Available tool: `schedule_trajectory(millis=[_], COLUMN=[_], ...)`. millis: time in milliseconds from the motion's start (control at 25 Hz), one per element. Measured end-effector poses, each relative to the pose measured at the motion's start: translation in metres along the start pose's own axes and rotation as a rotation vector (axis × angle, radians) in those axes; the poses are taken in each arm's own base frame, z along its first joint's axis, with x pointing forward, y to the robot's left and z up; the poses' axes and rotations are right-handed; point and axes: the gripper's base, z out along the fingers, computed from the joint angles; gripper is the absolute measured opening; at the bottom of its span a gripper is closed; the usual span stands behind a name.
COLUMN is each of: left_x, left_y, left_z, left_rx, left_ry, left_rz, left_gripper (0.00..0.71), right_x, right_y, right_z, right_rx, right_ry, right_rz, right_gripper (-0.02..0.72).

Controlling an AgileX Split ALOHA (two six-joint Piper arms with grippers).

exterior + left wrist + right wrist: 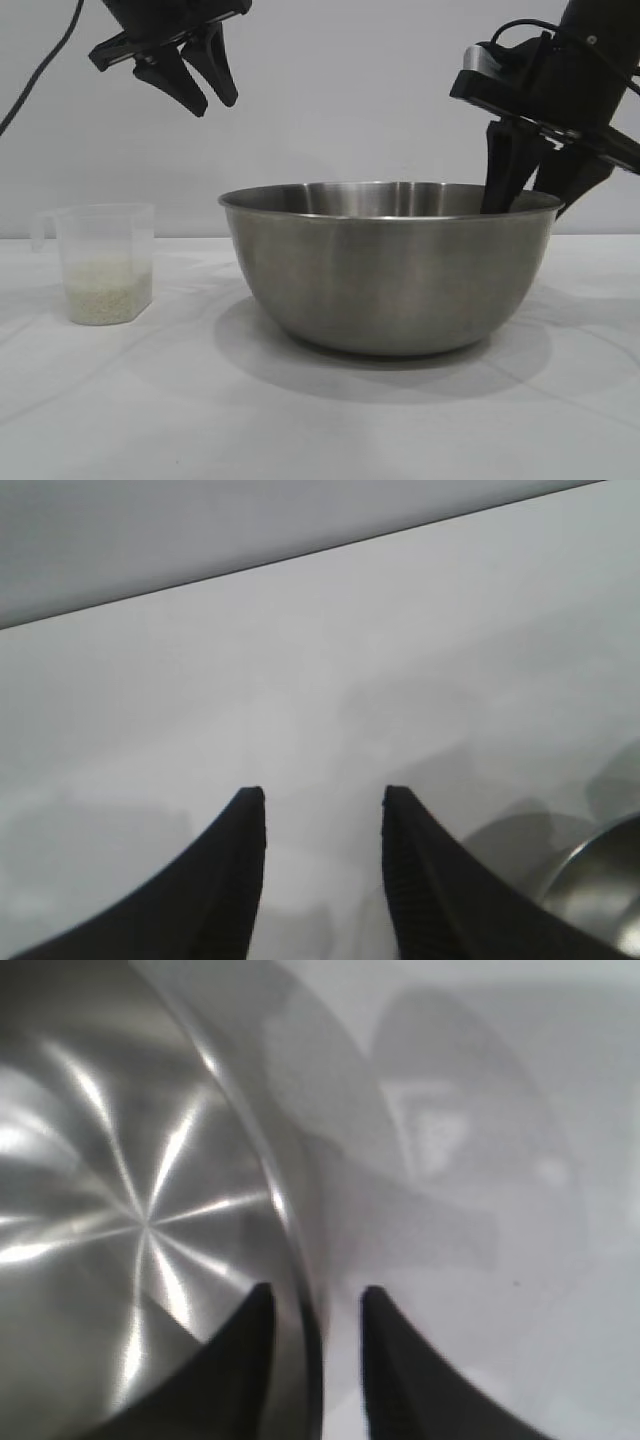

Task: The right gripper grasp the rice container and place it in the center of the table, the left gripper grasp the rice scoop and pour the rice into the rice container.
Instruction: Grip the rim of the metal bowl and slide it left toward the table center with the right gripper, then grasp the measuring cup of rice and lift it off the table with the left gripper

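The rice container (390, 270), a big steel bowl, stands on the white table (300, 420) a little right of centre. My right gripper (528, 200) straddles its right rim, one finger inside the bowl and one outside. In the right wrist view the right gripper (317, 1290) is open, with the rim of the rice container (130, 1210) between the jaws and a gap on each side. The rice scoop (100, 260) stands upright at the left, with rice (105, 290) in its lower part. High above it, my left gripper (213, 103) (320, 795) hangs open and holds nothing.
A plain pale wall runs behind the table. White tabletop lies between the scoop and the bowl and in front of both. An edge of the bowl (600, 880) shows in a corner of the left wrist view.
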Motion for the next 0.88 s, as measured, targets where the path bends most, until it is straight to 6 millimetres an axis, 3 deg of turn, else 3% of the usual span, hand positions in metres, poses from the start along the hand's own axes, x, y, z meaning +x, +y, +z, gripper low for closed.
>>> schedule_trajectory(millis=[240, 400, 600, 880], left_x=[0.000, 0.000, 0.000, 0.000], left_y=[0.000, 0.000, 0.000, 0.000], left_z=[0.000, 0.000, 0.000, 0.000], left_rx=[-0.001, -0.001, -0.001, 0.000], left_ry=[0.000, 0.000, 0.000, 0.002], left_rz=[0.001, 0.001, 0.001, 0.001], left_gripper=[0.271, 0.271, 0.271, 0.271], right_x=[0.008, 0.037, 0.102, 0.195], right_y=[0.018, 0.027, 0.031, 0.054], right_z=[-0.050, -0.076, -0.100, -0.153], right_rx=[0.036, 0.082, 0.189, 0.272], right_ry=[-0.123, -0.267, -0.493, -0.826], right_rz=[-0.068, -0.098, -0.173, -0.303], right_gripper=[0.368, 0.368, 0.368, 0.368])
